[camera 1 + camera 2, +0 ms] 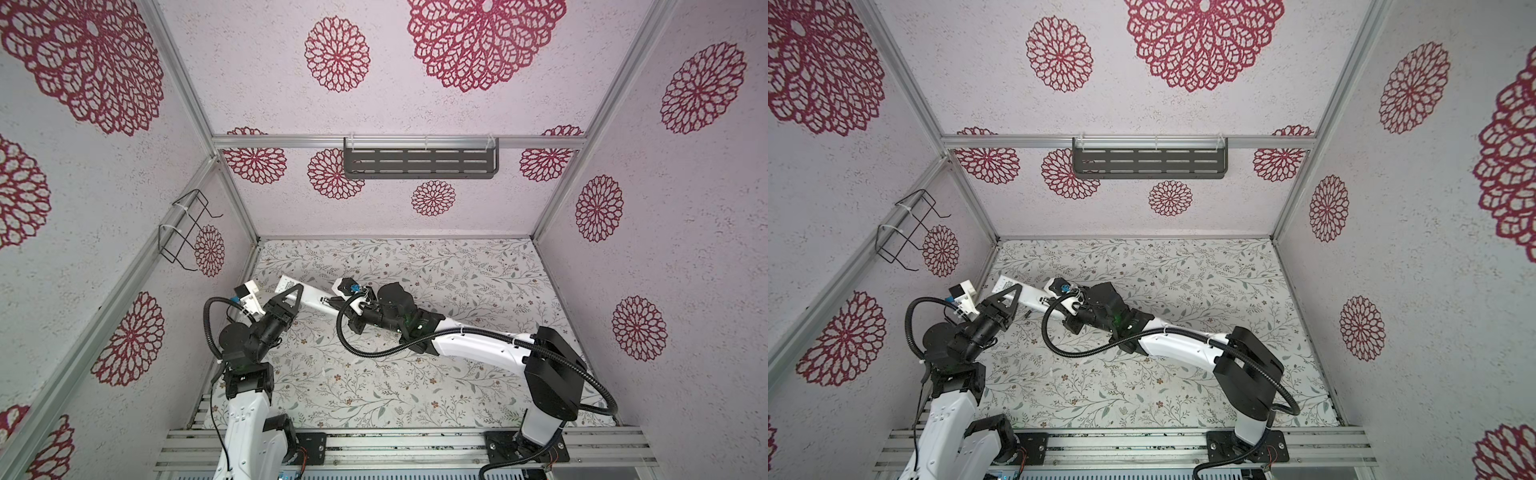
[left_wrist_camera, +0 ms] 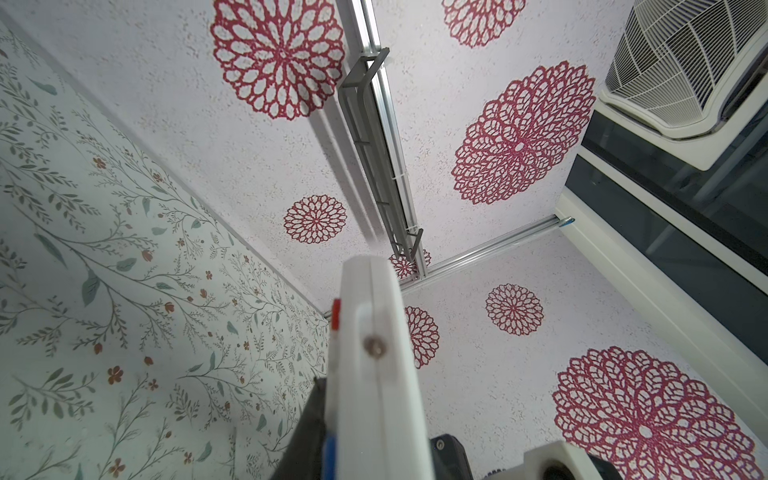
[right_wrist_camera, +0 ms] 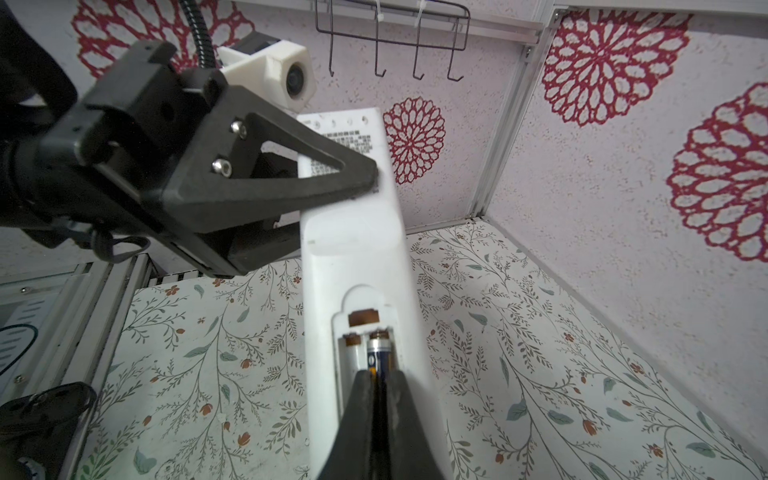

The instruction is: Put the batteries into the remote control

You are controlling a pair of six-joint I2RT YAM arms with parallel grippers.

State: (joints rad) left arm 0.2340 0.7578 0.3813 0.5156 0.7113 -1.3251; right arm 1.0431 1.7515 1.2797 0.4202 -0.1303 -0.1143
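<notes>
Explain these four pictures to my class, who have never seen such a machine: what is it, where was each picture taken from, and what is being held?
These are two robot arms, each ending in a two-fingered gripper. Two pictures look down from overhead, side by side; the other two come from a camera on each wrist. The left gripper is clamped on a white remote control, label side up, over the flowered table. The right gripper pinches a battery in the open compartment; the slot beside it looks empty.
</notes>
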